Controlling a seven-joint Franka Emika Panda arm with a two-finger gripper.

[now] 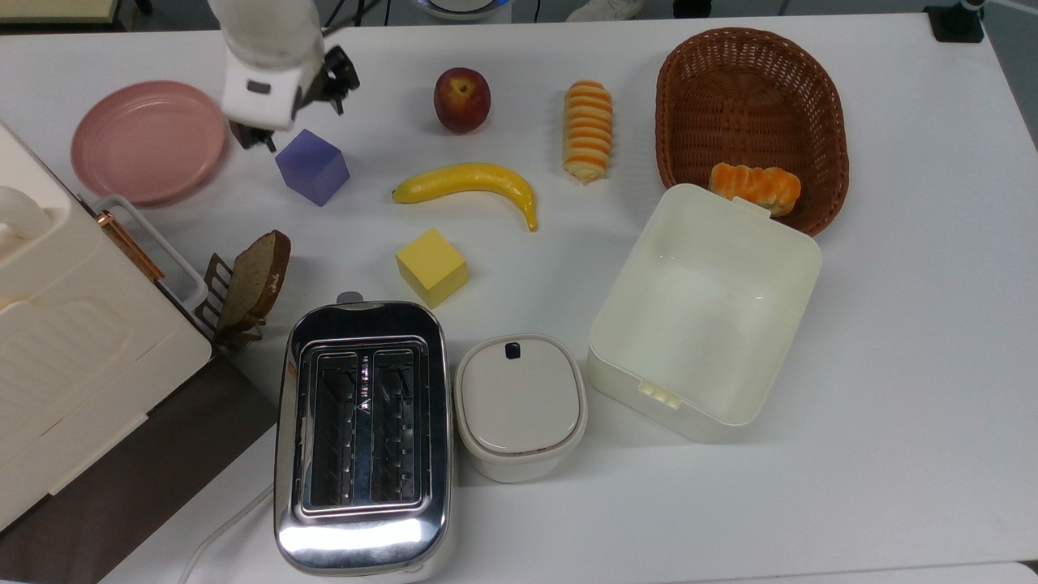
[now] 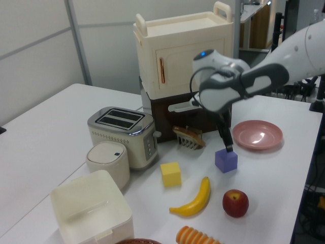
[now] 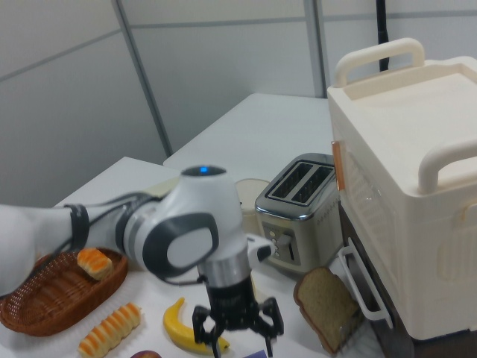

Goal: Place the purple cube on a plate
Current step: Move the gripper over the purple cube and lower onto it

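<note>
Pincer: I see my gripper (image 1: 296,109) low over the table, with its fingers spread apart and holding nothing. One dark finger (image 1: 340,81) is past the far side of the purple cube (image 1: 312,166); the other is at the cube's corner nearest the plate (image 1: 147,139). In the left view the gripper (image 2: 227,144) comes right down to the top of the cube (image 2: 226,160). I cannot tell if it touches.

Cube place: It sits on the white table (image 1: 892,324), a little way off the plate toward the top view's right, with the banana (image 1: 466,182) on its other side.

Cube pointing: It sits flat, turned so one corner points toward the toaster (image 1: 362,438). All its sides look the same length, so I see no long side.

Cube look: Plain soft purple, sharp edges, no marks.

Plate look: Round, pink, a raised rim, nothing on it.

Counting: I count two cubes, the purple one and a yellow cube (image 1: 431,266). One plate, one banana, one apple (image 1: 461,99), one basket (image 1: 750,122). Two stripy orange bread rolls, one on the table (image 1: 588,130) and one in the basket (image 1: 756,186). One slice of bread (image 1: 255,280) in a rack.
</note>
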